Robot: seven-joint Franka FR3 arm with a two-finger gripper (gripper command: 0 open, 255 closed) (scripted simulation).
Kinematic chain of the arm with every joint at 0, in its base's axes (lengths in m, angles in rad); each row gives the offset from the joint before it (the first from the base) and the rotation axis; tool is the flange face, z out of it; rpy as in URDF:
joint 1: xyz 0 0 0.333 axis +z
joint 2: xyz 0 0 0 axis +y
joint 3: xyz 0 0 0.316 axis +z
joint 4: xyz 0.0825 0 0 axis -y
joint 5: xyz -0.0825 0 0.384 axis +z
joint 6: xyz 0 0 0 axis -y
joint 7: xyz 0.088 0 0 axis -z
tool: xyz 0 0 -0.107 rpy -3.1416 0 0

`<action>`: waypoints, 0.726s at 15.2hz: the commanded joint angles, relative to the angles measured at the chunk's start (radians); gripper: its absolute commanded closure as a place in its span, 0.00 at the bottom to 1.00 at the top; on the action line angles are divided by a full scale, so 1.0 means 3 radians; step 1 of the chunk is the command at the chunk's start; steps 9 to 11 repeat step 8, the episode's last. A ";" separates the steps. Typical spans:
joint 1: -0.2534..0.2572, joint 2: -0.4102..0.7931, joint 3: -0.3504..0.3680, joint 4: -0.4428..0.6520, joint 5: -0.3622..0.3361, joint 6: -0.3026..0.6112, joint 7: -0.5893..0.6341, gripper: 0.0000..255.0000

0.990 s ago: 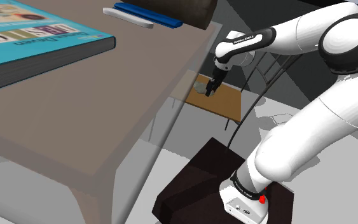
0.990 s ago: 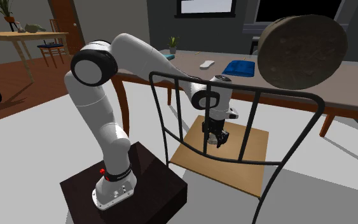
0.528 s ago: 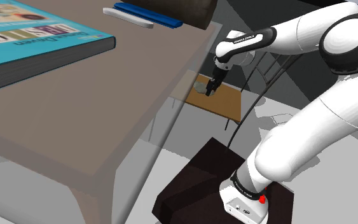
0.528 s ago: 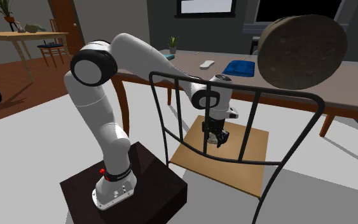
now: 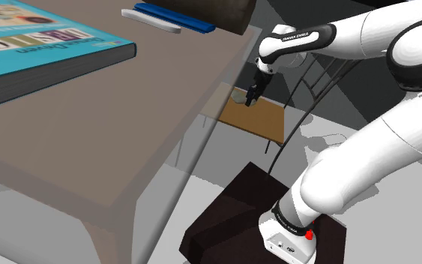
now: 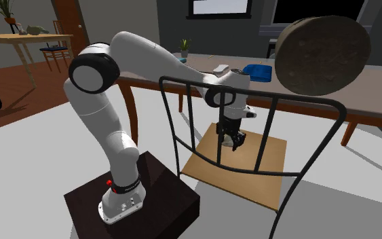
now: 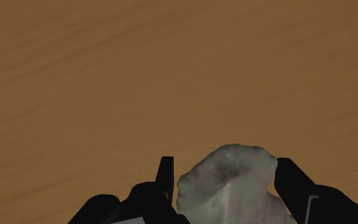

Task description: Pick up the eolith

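The grey tabletop (image 5: 89, 127) carries a blue-covered book (image 5: 44, 37) at its far corner. Beside it, the white arm (image 5: 366, 150) reaches down over a wooden chair seat (image 6: 250, 170). The black claw (image 6: 231, 141) hangs above the seat (fingers partly apart), clasping the mottled grey eolith (image 7: 228, 184) between them, with the seat's wood grain behind it.

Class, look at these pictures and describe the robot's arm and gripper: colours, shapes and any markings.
The arm is glossy white, built of rounded tubular links with dark grey joint caps. A dark band with small white lettering circles the link near the wrist, and a red dot marks the base. The gripper is all black, with two blocky fingers.
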 commanded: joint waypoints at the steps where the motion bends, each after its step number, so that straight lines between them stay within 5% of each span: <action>1: -0.0003 -0.0040 0.0013 0.0057 -0.0016 -0.0093 0.0014 1.00; 11: -0.0003 -0.0114 0.0046 0.0226 -0.0038 -0.0330 0.0042 1.00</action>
